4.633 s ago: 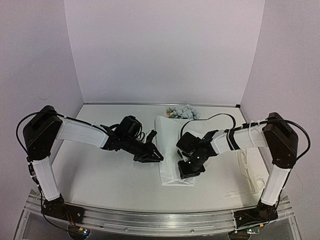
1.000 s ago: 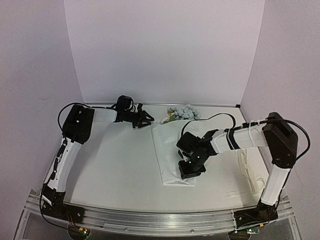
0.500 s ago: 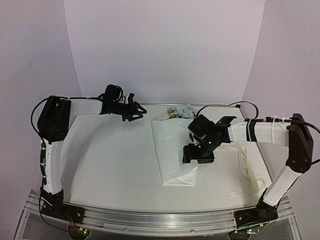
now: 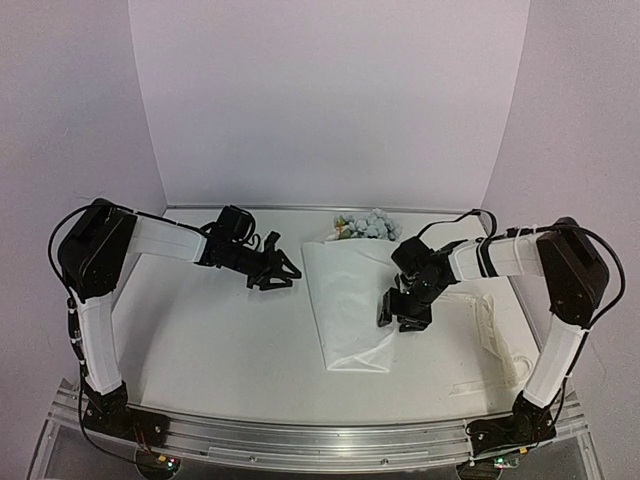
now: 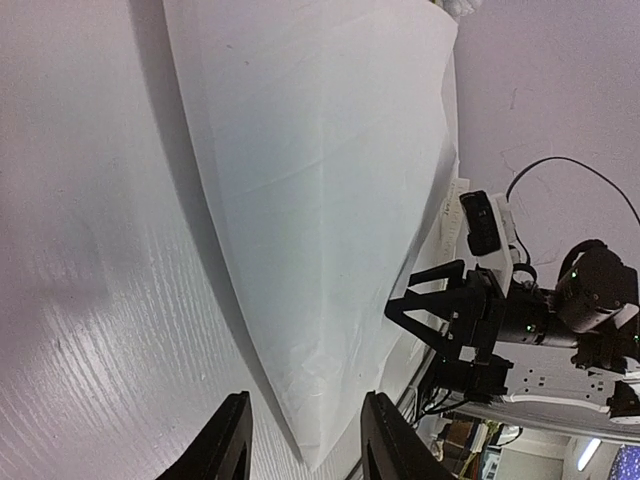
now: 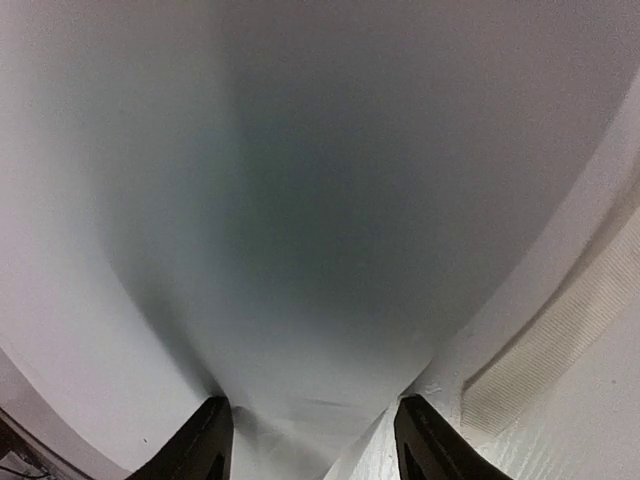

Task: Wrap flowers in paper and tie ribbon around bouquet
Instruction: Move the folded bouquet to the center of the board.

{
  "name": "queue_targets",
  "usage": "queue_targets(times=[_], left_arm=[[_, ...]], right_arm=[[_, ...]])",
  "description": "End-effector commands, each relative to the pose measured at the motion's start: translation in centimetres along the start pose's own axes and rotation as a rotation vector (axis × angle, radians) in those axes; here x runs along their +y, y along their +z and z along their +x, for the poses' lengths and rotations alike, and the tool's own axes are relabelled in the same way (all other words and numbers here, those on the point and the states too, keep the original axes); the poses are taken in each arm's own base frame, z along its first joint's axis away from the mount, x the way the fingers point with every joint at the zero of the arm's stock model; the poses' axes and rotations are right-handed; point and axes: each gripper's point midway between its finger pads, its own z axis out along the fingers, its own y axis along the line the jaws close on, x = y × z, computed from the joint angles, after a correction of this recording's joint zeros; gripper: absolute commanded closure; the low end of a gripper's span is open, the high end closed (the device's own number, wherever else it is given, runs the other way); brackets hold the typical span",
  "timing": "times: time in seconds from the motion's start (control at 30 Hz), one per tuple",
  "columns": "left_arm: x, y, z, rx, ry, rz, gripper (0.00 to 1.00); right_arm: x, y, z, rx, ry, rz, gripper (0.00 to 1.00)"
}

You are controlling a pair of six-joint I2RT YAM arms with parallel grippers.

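Mid-table [image 4: 220, 340], between the two arms: paper [image 4: 345, 310], white and thin, folded over into one long flat shape, lightly creased, broad at the far end and narrowing toward the near end. Lies flat, running lengthwise away from the arm bases. Hides the stems entirely; leaves only the flowers [image 4: 370, 224], pale blue and white blooms, poking out past its far edge, close to the back wall. Ribbon [image 6: 545, 350], cream and woven, sprawls loose on the table just right of the paper.

Left gripper [image 4: 288, 273]: jaws apart, clamping nothing; sits near the paper's left edge, not touching it. Seen from its wrist camera, looks along the sheet, whose narrow tip falls between the two fingers in that view.

Right gripper [image 4: 392, 315]: jaws spread, set over the paper's right edge about mid-length. Seen from its own camera, straddles a raised fold of the sheet without pinching it; unclear whether the fingertips touch the paper
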Motion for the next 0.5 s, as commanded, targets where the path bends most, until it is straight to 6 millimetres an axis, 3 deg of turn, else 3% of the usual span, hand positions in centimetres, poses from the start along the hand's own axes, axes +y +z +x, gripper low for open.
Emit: queue_targets(times=[0.0,0.13,0.47], left_arm=[[-2.9,-1.6,-0.5,-0.053,0.046,0.067,0.62],[-2.2,-1.6,-0.3,-0.056,0.029,0.044,0.62],[0.4,-1.1,0.5,-0.060,-0.024,-0.035,0.63]], right_arm=[[1.7,0.9,-1.1,-0.005,0.004,-0.081,0.52],[2.7,1.4,-1.4,0.019,-0.020,-0.109,0.62],[5.1,2.2,-2.2,0.065,-0.128,-0.170,0.73]])
